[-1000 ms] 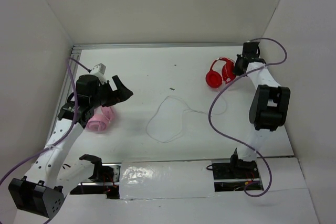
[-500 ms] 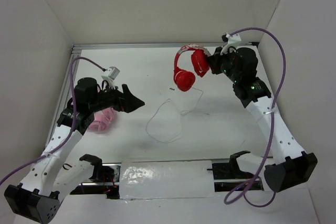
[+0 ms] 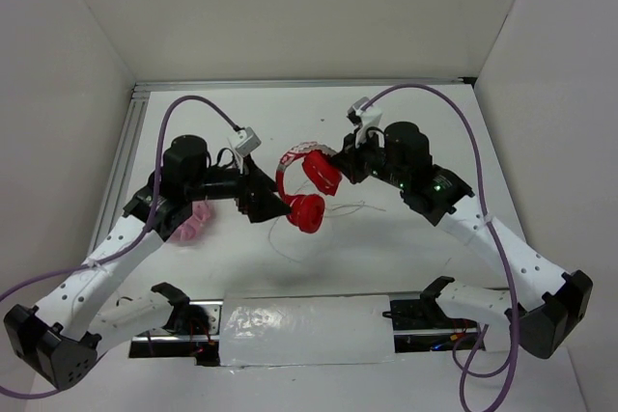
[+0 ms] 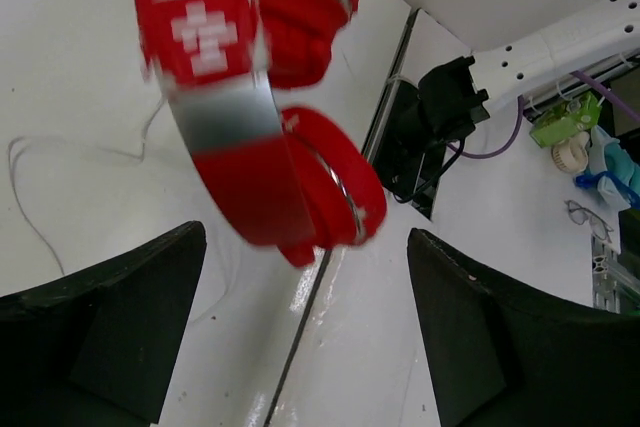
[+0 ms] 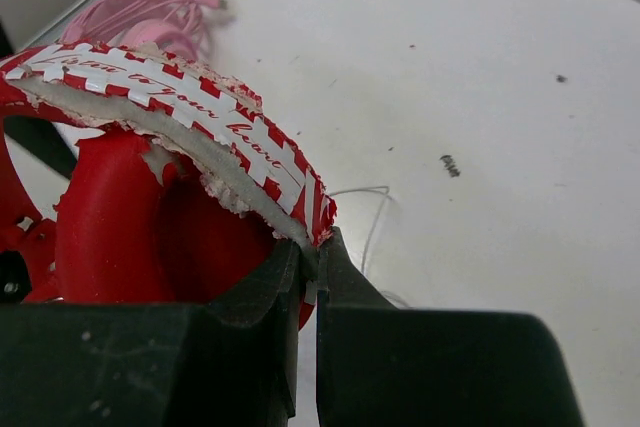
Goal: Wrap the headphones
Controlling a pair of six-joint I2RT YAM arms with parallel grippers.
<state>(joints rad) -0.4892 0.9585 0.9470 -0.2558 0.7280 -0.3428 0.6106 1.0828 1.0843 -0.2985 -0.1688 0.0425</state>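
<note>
Right claw (image 5: 312, 252) is clamping the patterned headband of the bright red over-ear headphones (image 3: 307, 209), holding them raised over the white worktop (image 3: 425, 113) at frame centre. Left claw (image 4: 300, 247) is standing released, its black fingers (image 4: 110, 327) flanking the lower cup without contact. Thin white cable (image 3: 359, 206) is trailing onto the worktop. Pale pink headphones (image 3: 193, 222) are lying at centre left.

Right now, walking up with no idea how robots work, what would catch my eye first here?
The bright red headphones in the middle grab you first. The right gripper is pinched shut on their red-and-white patterned headband, while the left gripper hangs wide open just beside the lower cup. Next, a thin white cable trails across the white table, and pale pink headphones lie half hidden under the left arm.
</note>
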